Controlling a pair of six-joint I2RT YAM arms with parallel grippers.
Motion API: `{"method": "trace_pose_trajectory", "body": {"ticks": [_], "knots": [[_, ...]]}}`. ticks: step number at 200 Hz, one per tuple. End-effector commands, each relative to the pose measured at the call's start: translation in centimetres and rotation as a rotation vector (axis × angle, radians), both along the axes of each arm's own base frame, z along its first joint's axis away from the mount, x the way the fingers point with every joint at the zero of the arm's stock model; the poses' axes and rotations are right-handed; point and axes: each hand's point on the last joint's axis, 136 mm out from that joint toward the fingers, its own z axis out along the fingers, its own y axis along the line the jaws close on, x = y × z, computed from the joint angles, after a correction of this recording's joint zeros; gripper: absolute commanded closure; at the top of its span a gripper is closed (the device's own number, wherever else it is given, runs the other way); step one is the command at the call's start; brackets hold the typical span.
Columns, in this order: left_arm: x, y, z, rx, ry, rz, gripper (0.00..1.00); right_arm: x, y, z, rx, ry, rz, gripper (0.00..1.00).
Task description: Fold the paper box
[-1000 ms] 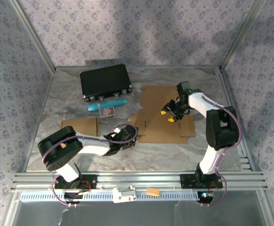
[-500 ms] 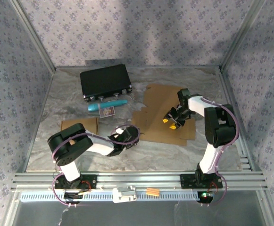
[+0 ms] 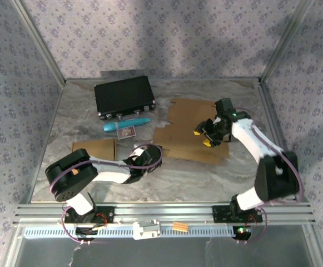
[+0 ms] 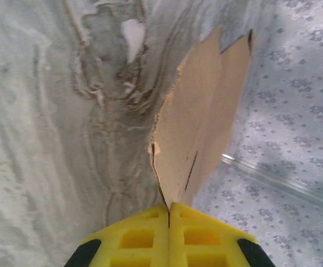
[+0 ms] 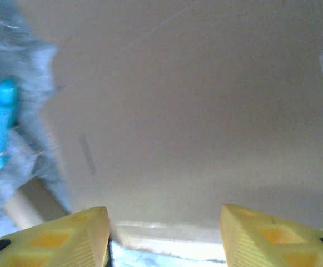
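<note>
Note that your left gripper (image 4: 169, 214) is clenched: in its wrist view the yellow pads meet on a corner of the flat brown cardboard box blank (image 3: 183, 128), and that flap rises edge-on from the seam. From above, this grip is hidden under the wrist and its cable, at the blank's 8 o'clock corner.

The blank lies on the grey marbled table (image 3: 78, 122), just toward 3 o'clock of centre. Your right gripper (image 5: 164, 214) is released, with its fingers wide apart over the blank's 3 o'clock side. Its view is blurred and the creases are hard to trace.

At the blank's 9 o'clock lie a teal plastic tube (image 3: 127, 125) and a small printed card (image 3: 129, 132); the card's print is too small to read. A black rectangular case (image 3: 124, 95) sits at 10 o'clock.
</note>
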Motion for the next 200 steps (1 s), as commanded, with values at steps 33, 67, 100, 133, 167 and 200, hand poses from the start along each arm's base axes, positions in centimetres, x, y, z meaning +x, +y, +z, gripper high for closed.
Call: {"method": "trace_pose_trajectory", "body": {"ticks": [33, 67, 100, 133, 167, 200], "knots": [[2.1, -0.6, 3.8, -0.142, -0.02, 0.105, 1.0, -6.1, 2.8, -0.5, 0.148, 0.159, -0.307, 0.31], [2.5, -1.1, 4.5, -0.159, -0.021, 0.082, 1.0, -8.1, 2.1, -1.5, 0.155, 0.208, -0.446, 0.24], [2.5, -1.6, 4.8, -0.174, -0.015, 0.06, 1.0, -5.3, 2.2, -2.3, 0.226, 0.079, -0.522, 0.25], [2.5, -1.7, 5.2, -0.186, -0.012, 0.048, 1.0, -2.2, 2.3, -1.5, 0.25, 0.009, -0.556, 0.28], [2.7, -1.7, 5.7, -0.192, -0.017, 0.041, 1.0, -1.6, 3.0, -1.6, 0.238, -0.002, -0.535, 0.45], [2.7, -1.5, 5.9, -0.193, -0.014, 0.041, 1.0, -0.8, 2.0, 0.3, 0.191, -0.088, -0.536, 0.64]]}}
